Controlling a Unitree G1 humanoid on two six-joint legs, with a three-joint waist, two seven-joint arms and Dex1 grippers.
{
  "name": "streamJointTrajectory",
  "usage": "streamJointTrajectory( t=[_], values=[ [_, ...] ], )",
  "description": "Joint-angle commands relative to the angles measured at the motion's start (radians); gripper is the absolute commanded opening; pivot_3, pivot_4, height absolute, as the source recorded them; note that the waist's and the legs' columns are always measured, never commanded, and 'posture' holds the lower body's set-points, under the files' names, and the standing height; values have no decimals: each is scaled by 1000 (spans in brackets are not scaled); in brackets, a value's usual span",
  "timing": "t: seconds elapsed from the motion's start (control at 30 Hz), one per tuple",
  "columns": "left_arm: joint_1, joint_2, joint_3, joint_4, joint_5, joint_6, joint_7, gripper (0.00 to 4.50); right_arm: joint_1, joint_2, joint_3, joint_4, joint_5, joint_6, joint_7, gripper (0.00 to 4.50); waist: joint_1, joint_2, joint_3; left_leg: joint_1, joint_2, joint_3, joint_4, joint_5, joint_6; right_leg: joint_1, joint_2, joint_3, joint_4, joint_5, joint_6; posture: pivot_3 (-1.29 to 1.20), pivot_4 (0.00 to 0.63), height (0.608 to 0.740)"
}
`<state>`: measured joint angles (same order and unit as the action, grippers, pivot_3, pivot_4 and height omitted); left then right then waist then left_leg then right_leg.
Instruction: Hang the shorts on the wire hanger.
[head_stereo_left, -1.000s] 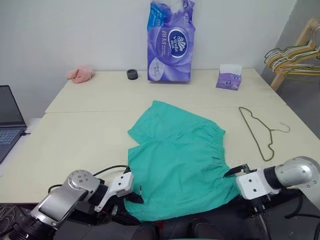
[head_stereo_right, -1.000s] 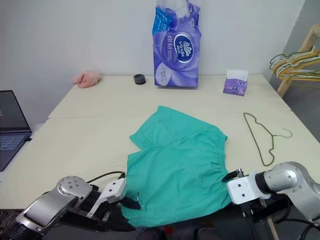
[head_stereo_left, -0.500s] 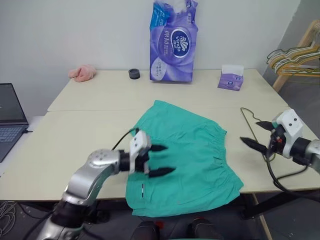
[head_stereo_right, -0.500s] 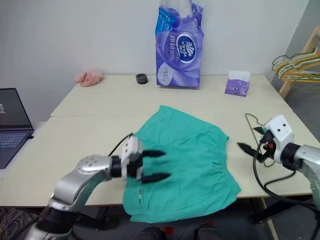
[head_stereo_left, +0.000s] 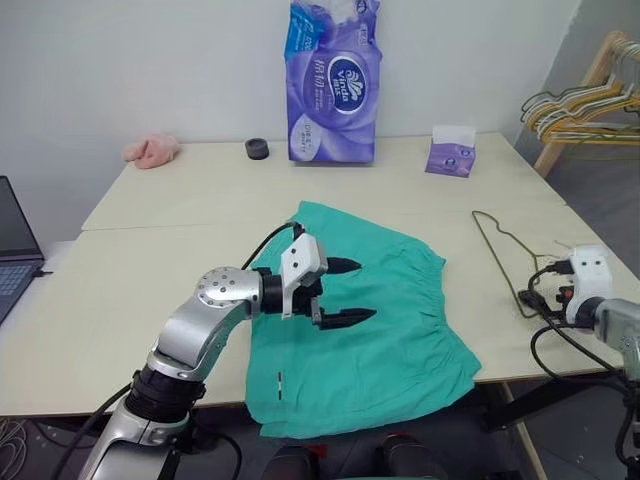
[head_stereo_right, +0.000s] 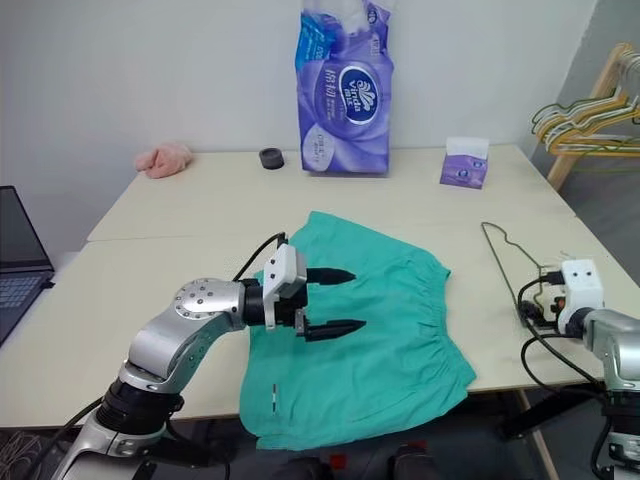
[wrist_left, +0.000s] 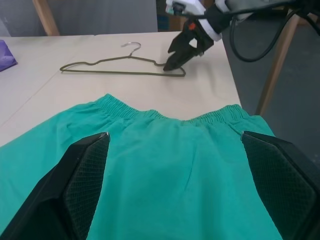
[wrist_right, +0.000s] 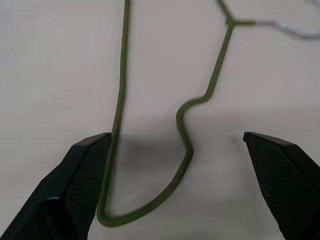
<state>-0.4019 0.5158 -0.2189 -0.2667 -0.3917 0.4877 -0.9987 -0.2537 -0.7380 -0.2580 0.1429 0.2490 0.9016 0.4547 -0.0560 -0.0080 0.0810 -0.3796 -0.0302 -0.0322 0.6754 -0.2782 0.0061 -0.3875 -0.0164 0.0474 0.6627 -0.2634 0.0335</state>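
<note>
Shorts lying flat on the worktop, wire hanger lying beside them, neither one held.

The teal shorts (head_stereo_left: 365, 325) are lying spread on the cream worktop (head_stereo_left: 150, 260), their lower hem hanging over its near edge and the gathered waistband facing the olive wire hanger (head_stereo_left: 503, 262), which is lying flat just beyond it, apart from the cloth. The left gripper (head_stereo_left: 350, 292) is hovering over the middle of the shorts, fingers (wrist_left: 75, 187) standing wide and gripping nothing. The right gripper (wrist_left: 175, 56) is sitting at the hanger's near rounded corner, fingers (wrist_right: 82, 175) spread wide to either side of the wire without clamping it. Further back, a purple tissue pack (head_stereo_left: 333, 85), a small purple tissue box (head_stereo_left: 451, 152), a black roll (head_stereo_left: 257, 149) and a pink cloth lump (head_stereo_left: 150, 151) are standing near the wall; a laptop (head_stereo_left: 12, 240) is resting off the left edge, and bunched hangers (head_stereo_left: 575, 105) are hanging on a wooden rack.
</note>
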Motion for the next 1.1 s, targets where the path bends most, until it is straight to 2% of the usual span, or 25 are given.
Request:
streamJointTrajectory(
  t=[0.03,0.1,0.2,0.5,0.6,0.93,1.1],
  values=[
    [-29,-5,-2,-9,5,-29,-7,4456,-42,4,4,56,1,21,3,4500,-1,-1,0,0,0,0,0,0,0,0,0,0,0,0,0,-96,71,740],
    [-29,-5,-6,-7,7,-35,-8,4456,-57,1,20,95,-4,30,10,4500,-1,-1,0,0,1,1,0,0,0,1,3,0,-1,0,1,-99,72,740],
    [-28,-4,-13,-4,14,-49,-13,4500,-69,1,31,136,-3,48,22,3964,-2,-2,0,1,1,1,0,0,0,1,4,0,-1,0,1,-99,72,740],
    [-14,-12,-13,-7,24,-60,-12,4500,-52,26,10,194,23,133,35,851,4,-9,-5,2,2,-3,1,0,0,4,5,0,-3,-1,3,-91,70,740],
    [-9,-11,-11,-9,25,-60,-10,4500,-37,25,20,183,-3,94,19,13,3,-10,-6,2,3,-3,1,0,0,4,3,0,-3,-1,3,-90,67,740],
    [-50,-26,24,76,40,-51,52,4500,-59,46,-19,63,-29,-11,-76,13,-1,-12,-7,2,3,-4,1,0,0,6,3,0,-4,-2,4,-104,59,740],
    [-110,-41,72,206,89,-108,135,4500,-69,34,-18,-32,-53,-92,-102,13,-1,-5,-3,0,2,-3,1,0,0,2,3,1,-3,-1,4,-108,55,740]
  ],
)
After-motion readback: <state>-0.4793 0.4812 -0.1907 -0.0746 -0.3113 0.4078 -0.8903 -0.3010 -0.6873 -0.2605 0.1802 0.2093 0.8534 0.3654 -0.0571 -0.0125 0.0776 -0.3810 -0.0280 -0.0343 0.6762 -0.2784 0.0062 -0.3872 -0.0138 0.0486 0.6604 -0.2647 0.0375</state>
